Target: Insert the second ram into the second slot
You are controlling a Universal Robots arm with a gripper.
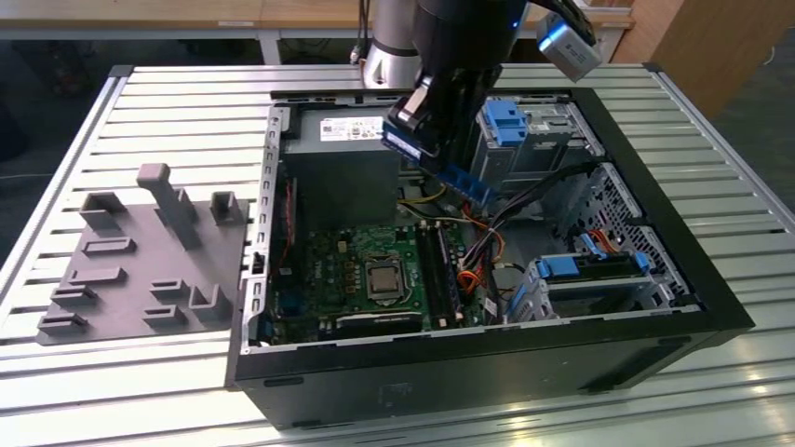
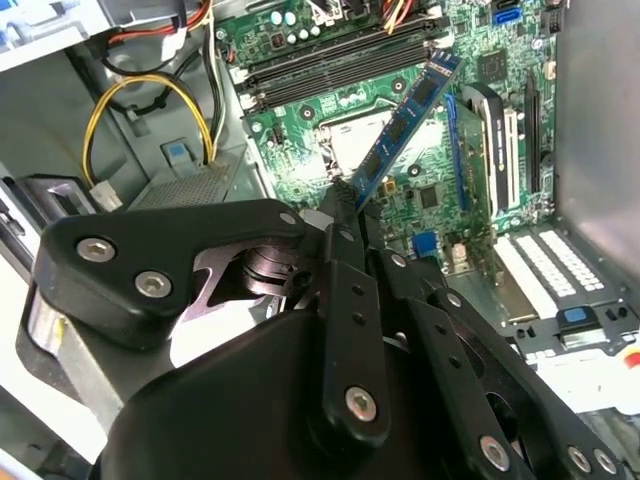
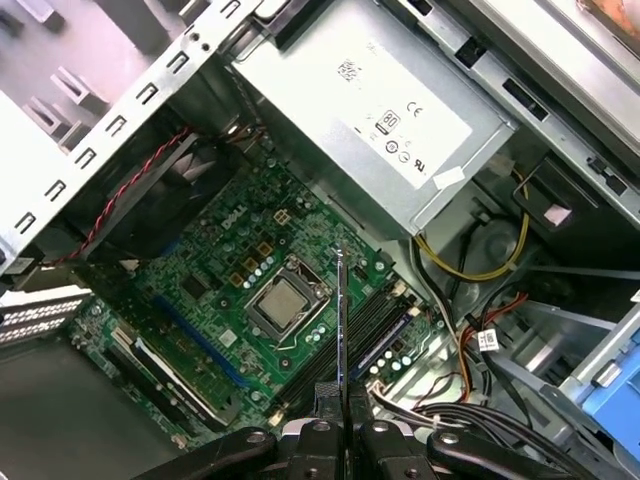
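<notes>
Well, the arm is hanging over the open computer case [image 1: 497, 372], which lies on its side on the slatted table [image 1: 186, 93] so that the motherboard [image 1: 360, 251] faces up and can be reached from above. The gripper [image 1: 426, 147] has its fingers clenched around the middle of the second ram [image 1: 457, 175], and the rest of the blue-green stick juts out free on both sides. It is up in the air, well clear of the board and not yet in any slot. In the first wrist view the second ram [image 3: 340, 320] shows edge-on as a thin line running out from the gripper [image 3: 342, 402], just beside the processor socket [image 3: 285, 300] and over the dark memory slots [image 3: 378, 322]. That edge-on pose looks chosen so the stick can go down into a slot lengthwise. In the second wrist view the stick [image 2: 405, 120] slants away from the gripper [image 2: 345, 200], its far tip close to the memory slots [image 2: 340, 65] (I cannot tell from where I stand whether one of them is already filled). The grey power supply [image 3: 370, 110] sits beside the board, and a grey fixture plate [image 1: 137, 261] lies on the table at the exterior view's left.
</notes>
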